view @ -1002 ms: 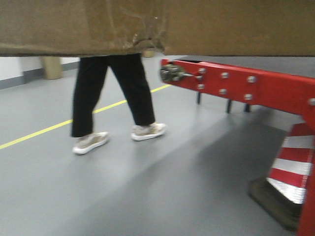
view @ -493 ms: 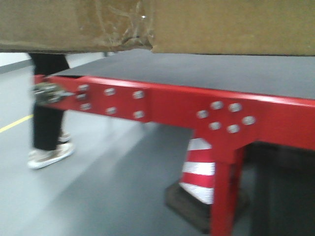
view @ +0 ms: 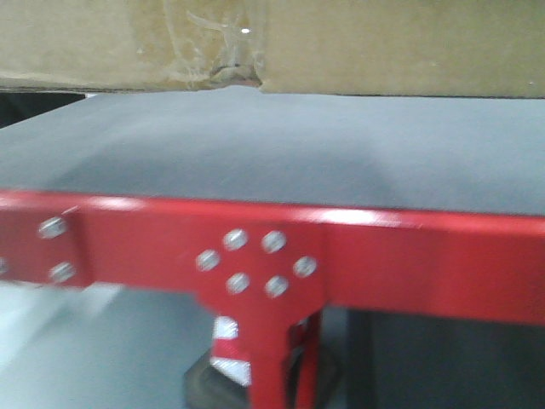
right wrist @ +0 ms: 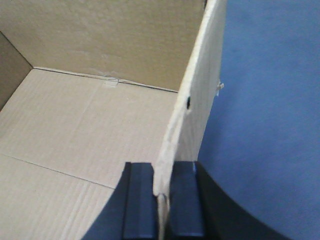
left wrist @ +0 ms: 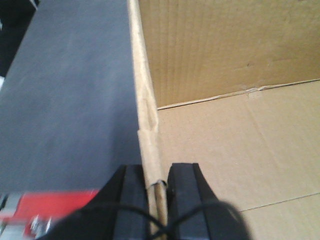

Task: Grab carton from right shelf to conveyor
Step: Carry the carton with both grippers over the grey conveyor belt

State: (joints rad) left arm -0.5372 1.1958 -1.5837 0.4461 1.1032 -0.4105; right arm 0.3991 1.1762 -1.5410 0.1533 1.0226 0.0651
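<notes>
The brown carton (view: 383,43) fills the top of the front view, held above the conveyor's dark grey belt (view: 281,153), with a crinkled tape patch at its bottom edge. The conveyor's red frame (view: 409,264) with silver bolts crosses below. In the left wrist view my left gripper (left wrist: 156,187) is shut on the carton's left wall (left wrist: 145,100), the belt (left wrist: 70,90) beneath. In the right wrist view my right gripper (right wrist: 161,192) is shut on the carton's right wall (right wrist: 200,95), the belt (right wrist: 270,110) beside it. The carton's inside (right wrist: 80,125) is empty. The right shelf is out of view.
A red-and-white striped cone (view: 228,349) stands on the grey floor (view: 102,349) under the conveyor, behind the frame's red leg (view: 266,366).
The view has swung and closed in on the conveyor: the belt now lies directly under the carton. The walking person and yellow floor line have left the view.
</notes>
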